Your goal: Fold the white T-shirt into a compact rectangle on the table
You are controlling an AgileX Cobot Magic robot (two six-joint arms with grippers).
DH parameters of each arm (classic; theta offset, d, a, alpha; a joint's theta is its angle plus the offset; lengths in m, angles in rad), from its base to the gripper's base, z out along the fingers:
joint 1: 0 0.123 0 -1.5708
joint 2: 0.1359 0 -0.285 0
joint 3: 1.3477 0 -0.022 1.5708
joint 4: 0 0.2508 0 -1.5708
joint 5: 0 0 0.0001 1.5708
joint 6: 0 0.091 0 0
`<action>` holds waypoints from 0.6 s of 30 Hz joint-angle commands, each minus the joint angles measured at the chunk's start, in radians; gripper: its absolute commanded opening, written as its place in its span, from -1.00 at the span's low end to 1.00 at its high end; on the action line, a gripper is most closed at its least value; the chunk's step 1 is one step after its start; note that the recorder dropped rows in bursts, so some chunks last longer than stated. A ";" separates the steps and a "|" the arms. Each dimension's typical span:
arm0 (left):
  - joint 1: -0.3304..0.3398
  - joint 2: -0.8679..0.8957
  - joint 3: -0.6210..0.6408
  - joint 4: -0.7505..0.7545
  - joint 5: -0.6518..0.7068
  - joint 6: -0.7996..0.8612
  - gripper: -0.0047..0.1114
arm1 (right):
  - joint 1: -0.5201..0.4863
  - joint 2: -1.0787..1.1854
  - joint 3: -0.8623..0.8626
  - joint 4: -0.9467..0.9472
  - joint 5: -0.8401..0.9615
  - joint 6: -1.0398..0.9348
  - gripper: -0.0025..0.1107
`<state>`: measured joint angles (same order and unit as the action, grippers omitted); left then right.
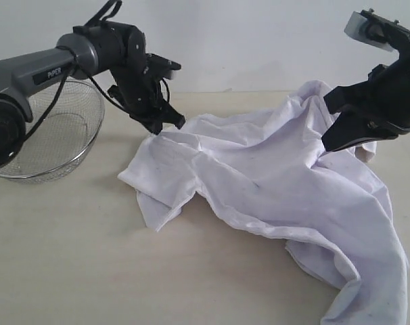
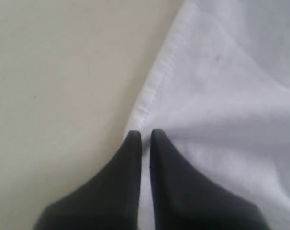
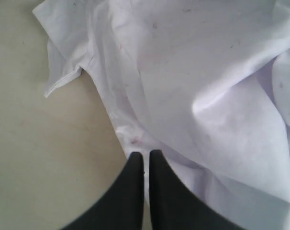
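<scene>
The white T-shirt [image 1: 259, 176] lies crumpled across the table [image 1: 70, 257], plain side up, with no lettering showing. My left gripper [image 1: 172, 124] is at the shirt's far left edge, shut on the hemmed edge [image 2: 152, 91]; white cloth shows in the thin gap between its fingers [image 2: 130, 158]. My right gripper [image 1: 325, 145] is at the shirt's far right part, shut and empty, well above the cloth. In the right wrist view the shirt [image 3: 207, 72] spreads out from the closed gripper [image 3: 146, 154], with a sleeve [image 3: 63, 72] at the far end.
A silver wire-mesh bowl [image 1: 63, 135] stands at the left, under and behind the left arm [image 1: 42, 68]. Bare tabletop [image 1: 191, 284] lies in front of the shirt. A tail of cloth [image 1: 367, 298] runs to the near right corner of the exterior view.
</scene>
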<state>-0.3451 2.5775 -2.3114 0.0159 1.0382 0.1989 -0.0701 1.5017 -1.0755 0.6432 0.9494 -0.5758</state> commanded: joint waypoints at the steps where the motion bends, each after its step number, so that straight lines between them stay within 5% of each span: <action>1: 0.000 -0.086 -0.048 -0.171 0.017 0.031 -0.84 | 0.001 -0.004 0.006 -0.013 -0.002 -0.028 -0.96; 5: 0.000 -0.163 -0.050 -0.238 0.076 0.048 -0.84 | 0.001 -0.004 0.006 -0.028 0.055 -0.060 -0.76; 10: 0.000 -0.255 -0.050 -0.244 0.173 0.056 -0.84 | 0.001 -0.004 0.060 -0.030 0.074 -0.060 0.00; 18: 0.003 -0.405 0.017 -0.295 0.183 0.051 -0.84 | 0.001 -0.037 0.303 0.043 0.017 -0.084 -0.10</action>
<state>-0.3432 2.2326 -2.3255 -0.2655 1.2165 0.2537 -0.0701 1.4977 -0.8289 0.6413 0.9983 -0.6332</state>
